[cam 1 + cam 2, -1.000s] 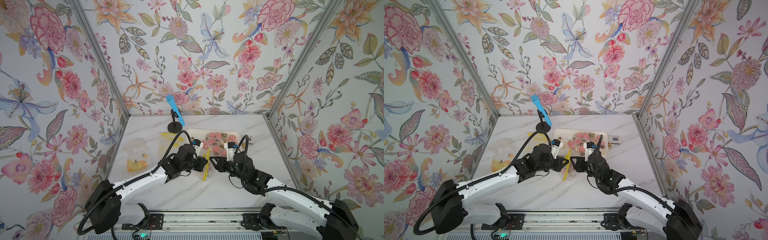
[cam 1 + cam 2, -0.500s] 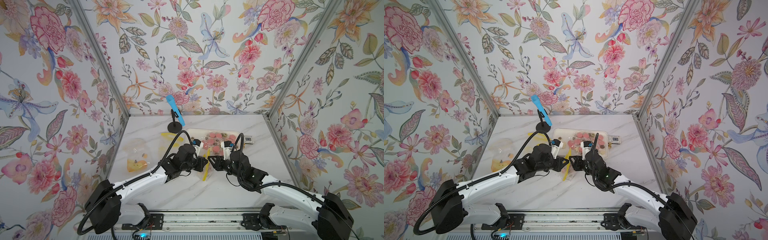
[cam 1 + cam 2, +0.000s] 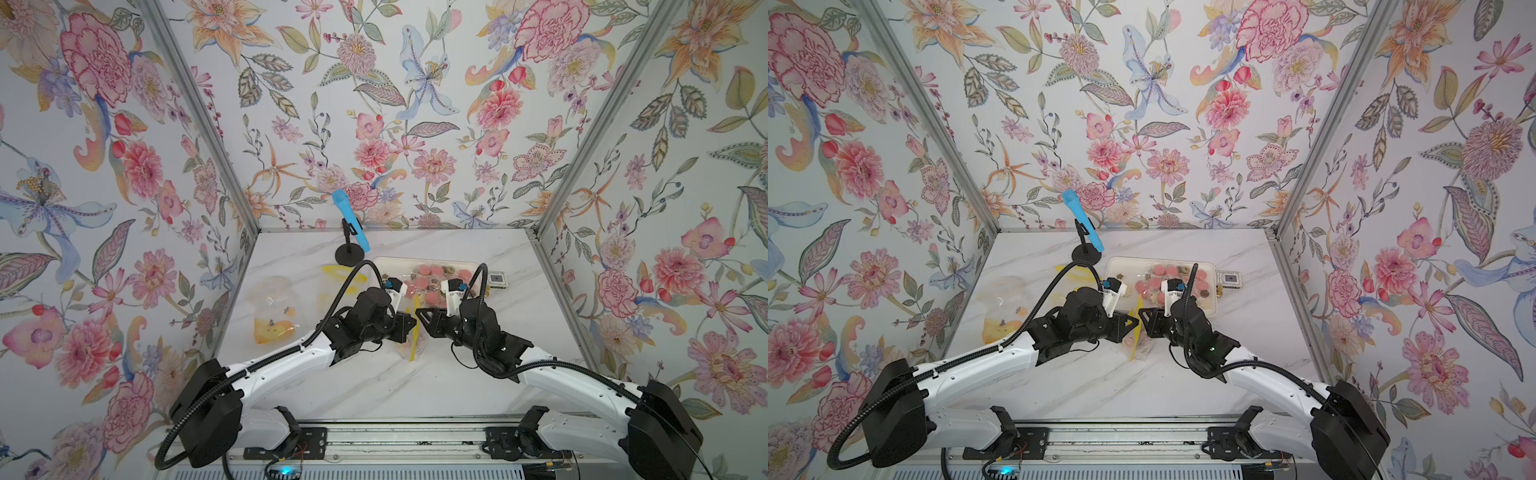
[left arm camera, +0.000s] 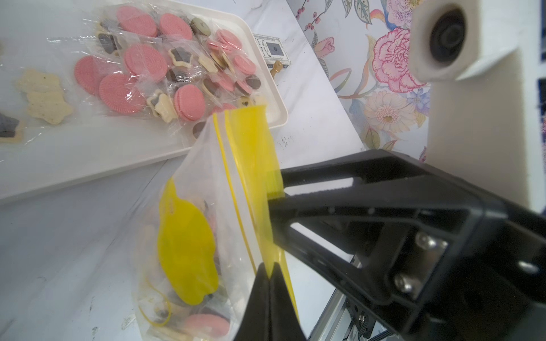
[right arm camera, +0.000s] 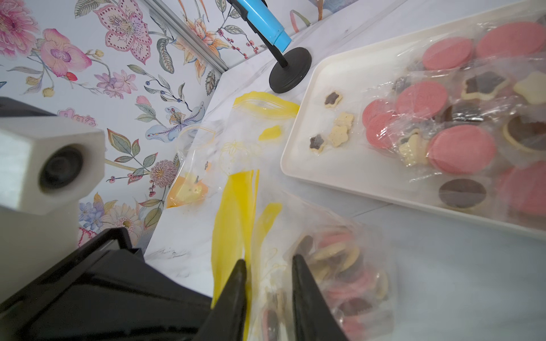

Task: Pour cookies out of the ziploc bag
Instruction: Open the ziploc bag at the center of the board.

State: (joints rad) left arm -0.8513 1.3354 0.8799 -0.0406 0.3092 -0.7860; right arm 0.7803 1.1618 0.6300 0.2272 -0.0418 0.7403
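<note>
On the marble table, in both top views, the ziploc bag sits between the two arms, just in front of the white tray. In the left wrist view, the left jaws are pinched tight on the bag's yellow zip strip. Many cookies lie in the tray, and others are inside the bag. In the right wrist view, the right jaws stand partly apart, astride the bag's rim, with film between them.
</note>
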